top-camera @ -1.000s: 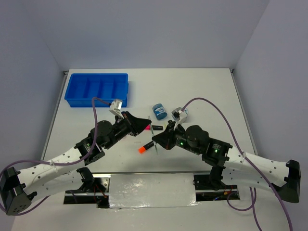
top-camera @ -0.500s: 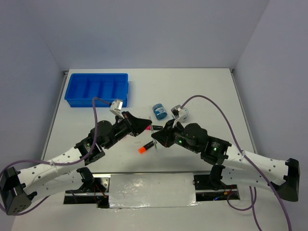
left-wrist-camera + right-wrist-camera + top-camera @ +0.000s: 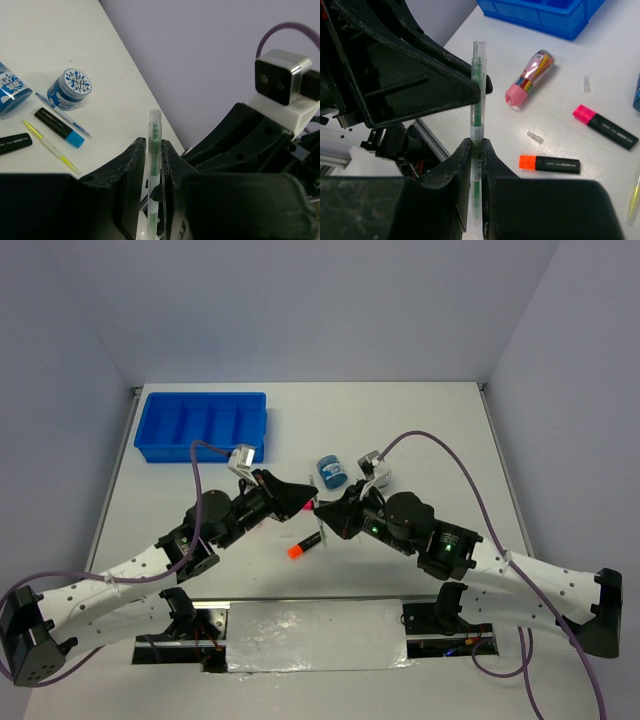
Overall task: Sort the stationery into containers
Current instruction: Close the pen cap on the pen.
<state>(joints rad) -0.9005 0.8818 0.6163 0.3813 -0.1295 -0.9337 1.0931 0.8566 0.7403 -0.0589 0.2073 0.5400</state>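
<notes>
Thin green pen (image 3: 478, 100) pinched by right end effector (image 3: 476, 144); left end effector (image 3: 152, 146) grip unclear.

Glossy plastic tray (image 3: 170, 453), matt table (image 3: 430, 430)

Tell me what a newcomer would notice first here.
The two arms meet tip to tip mid-table around one green pen. The right gripper is clamped on one end part, and the left gripper has its fingers flanking the other. Next comes the bright blue tray at the far left corner, then the orange-ended marker and blue jar lying loose nearby.
</notes>
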